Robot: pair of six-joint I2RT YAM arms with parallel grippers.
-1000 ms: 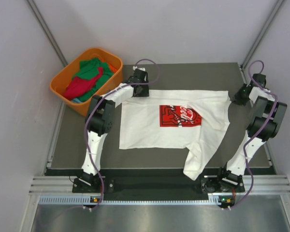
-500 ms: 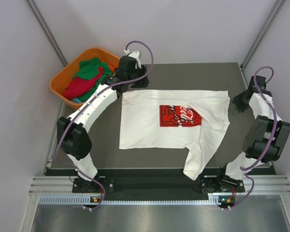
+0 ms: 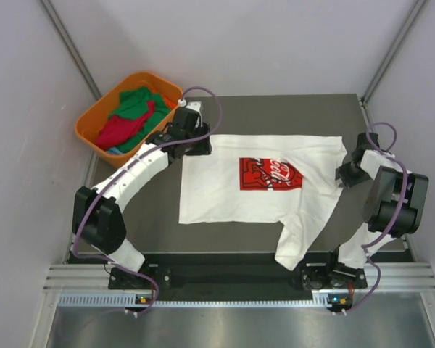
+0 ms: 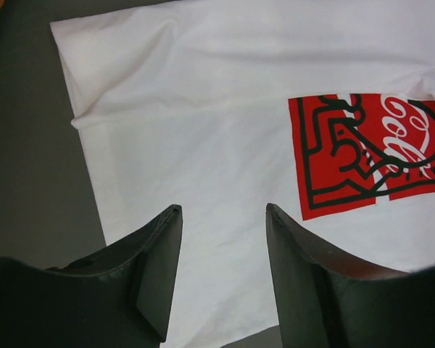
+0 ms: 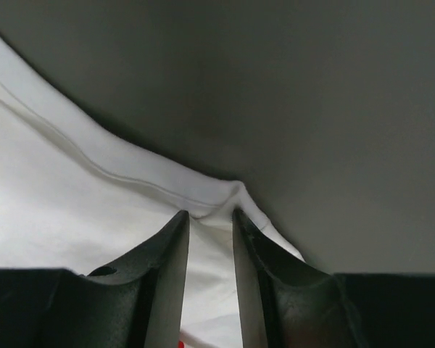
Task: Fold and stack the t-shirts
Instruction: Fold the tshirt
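A white t-shirt (image 3: 232, 188) with a red chest print (image 3: 270, 174) lies spread flat on the dark table, one sleeve (image 3: 293, 246) trailing over the near edge. My left gripper (image 3: 192, 141) hovers open over the shirt's far left corner; in the left wrist view its fingers (image 4: 163, 246) stand wide apart above the white cloth (image 4: 203, 130), nothing between them. My right gripper (image 3: 346, 174) sits at the shirt's right edge. In the right wrist view it (image 5: 209, 214) shows a narrow gap over a hemmed corner (image 5: 232, 192). Green (image 3: 134, 105) and red (image 3: 123, 129) t-shirts lie bunched in the basket.
The orange plastic basket (image 3: 87, 123) stands at the far left corner, on the table. Dark tabletop (image 3: 355, 217) shows right of the shirt. Grey walls close in on both sides, and a metal rail (image 3: 239, 279) runs along the near edge.
The left arm stretched out, its gripper swinging toward the basket and back to the shirt's far left corner. The right gripper came inward and nearer, from off the shirt onto its right edge.
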